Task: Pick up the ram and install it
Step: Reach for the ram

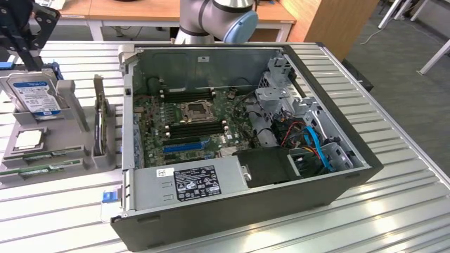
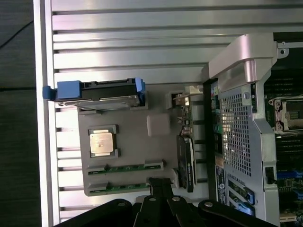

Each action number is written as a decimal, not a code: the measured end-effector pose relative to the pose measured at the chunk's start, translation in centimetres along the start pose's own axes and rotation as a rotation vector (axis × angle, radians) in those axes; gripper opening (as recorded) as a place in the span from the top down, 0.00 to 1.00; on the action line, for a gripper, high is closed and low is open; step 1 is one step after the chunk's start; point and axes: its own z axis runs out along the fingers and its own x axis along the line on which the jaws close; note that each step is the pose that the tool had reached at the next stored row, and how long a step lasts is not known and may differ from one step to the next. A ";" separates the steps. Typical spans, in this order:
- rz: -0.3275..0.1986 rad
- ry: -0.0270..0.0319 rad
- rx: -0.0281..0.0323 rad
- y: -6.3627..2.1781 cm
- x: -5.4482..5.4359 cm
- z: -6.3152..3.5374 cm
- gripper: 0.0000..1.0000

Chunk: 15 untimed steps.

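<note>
Two green ram sticks lie side by side in the front slots of a grey holder tray [image 1: 60, 132], one [image 1: 48, 155] just behind the other [image 1: 33, 171]. The wrist view shows the same two sticks [image 2: 125, 167] [image 2: 118, 187] from above. My black gripper [image 1: 29, 55] hangs high over the back of the tray, beside the hard drive, well apart from the sticks. Its fingers [image 2: 160, 184] are shut together with nothing between them. The open computer case [image 1: 330, 179] lies on its side, with black memory slots [image 1: 197, 128] on the motherboard on either side of the processor socket [image 1: 193, 110].
The tray also holds an upright silver hard drive with a blue label [image 1: 35, 95], a processor chip [image 1: 28, 139] and a card standing on edge [image 1: 102, 124]. A power supply [image 1: 189, 182] and cables [image 1: 316, 147] sit inside the case. The table is ribbed metal [image 1: 393, 211].
</note>
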 end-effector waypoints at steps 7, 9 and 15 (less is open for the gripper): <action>0.000 0.0001 0.0000 -0.09 1.3 -0.04 0.90; 0.000 0.0000 0.0000 -0.11 1.6 -0.04 0.90; 0.000 0.0000 0.0001 -0.12 1.6 -0.04 0.90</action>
